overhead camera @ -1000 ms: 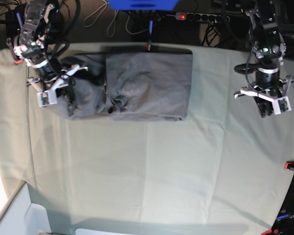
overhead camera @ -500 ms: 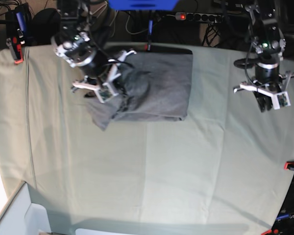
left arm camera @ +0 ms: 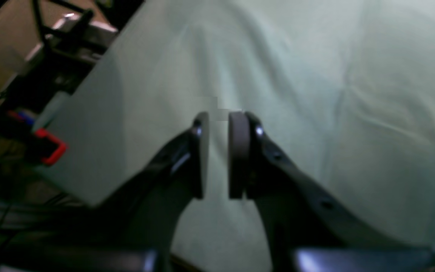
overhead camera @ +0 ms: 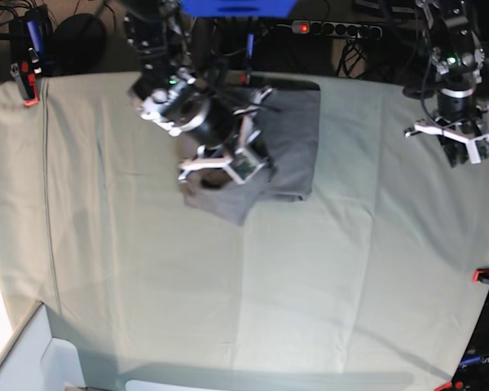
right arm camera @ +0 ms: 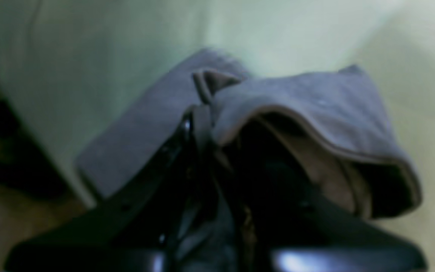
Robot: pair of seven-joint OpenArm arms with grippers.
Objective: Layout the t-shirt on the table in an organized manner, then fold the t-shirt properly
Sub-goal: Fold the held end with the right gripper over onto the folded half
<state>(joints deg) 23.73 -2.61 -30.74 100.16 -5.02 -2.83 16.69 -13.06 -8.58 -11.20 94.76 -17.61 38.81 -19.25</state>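
Looking through your left wrist view, the left gripper (left arm camera: 218, 155) hung over bare table (left arm camera: 353, 113), pads slightly apart, grasping nothing. Your right wrist view showed the right gripper (right arm camera: 202, 124) clenched on a fold of the t-shirt (right arm camera: 296, 98). From the base view, the t-shirt (overhead camera: 289, 138) lay bunched near the table's far edge.
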